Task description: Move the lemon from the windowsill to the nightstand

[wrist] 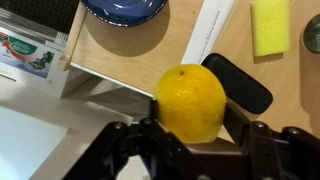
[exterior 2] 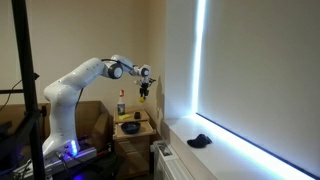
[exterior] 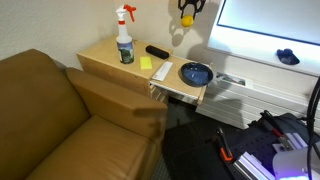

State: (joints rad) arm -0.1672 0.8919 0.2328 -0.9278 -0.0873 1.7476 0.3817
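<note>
My gripper point(wrist: 190, 125) is shut on the lemon point(wrist: 190, 100), a yellow roundish fruit held between the two black fingers. In an exterior view the gripper point(exterior: 187, 14) hangs high above the nightstand point(exterior: 105, 57), with the lemon point(exterior: 187, 18) in it. In an exterior view the gripper point(exterior 2: 145, 93) is in the air above the nightstand point(exterior 2: 132, 137), left of the windowsill point(exterior 2: 235, 160). The windowsill point(exterior: 262, 58) lies under the bright window.
On the nightstand stand a spray bottle point(exterior: 125, 38), a black remote point(exterior: 157, 52) and a flat yellow pad point(exterior: 146, 62). A blue bowl point(exterior: 196, 73) sits on a light wood surface point(exterior: 180, 90). A dark cloth point(exterior: 288, 57) lies on the windowsill. A brown couch point(exterior: 60, 125) is beside the nightstand.
</note>
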